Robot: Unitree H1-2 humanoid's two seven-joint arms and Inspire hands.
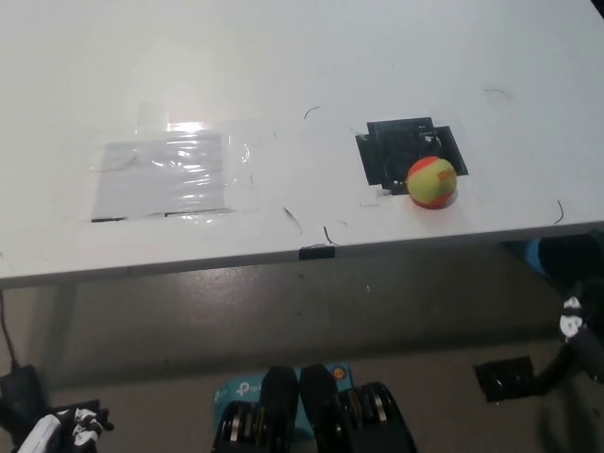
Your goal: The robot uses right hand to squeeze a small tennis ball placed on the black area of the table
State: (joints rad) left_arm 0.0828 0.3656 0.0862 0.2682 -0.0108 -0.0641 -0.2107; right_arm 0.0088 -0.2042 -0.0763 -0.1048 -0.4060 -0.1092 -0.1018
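Note:
A small tennis ball (432, 181), orange on top and yellow-green below, sits on the white table (283, 75) at the front right corner of the black taped area (396, 151). Nothing touches it. My black right hand (578, 326) is a dark, blurred shape at the picture's right edge, below the table's front edge and well away from the ball. My white left hand (58, 430) rests at the lower left corner, partly cut off by the frame.
A clear plastic sheet (165, 175) is taped flat on the table's left half. A small black tape mark (318, 252) sits on the front edge. A teal box (238, 388) and a black block (504, 377) lie on the floor below.

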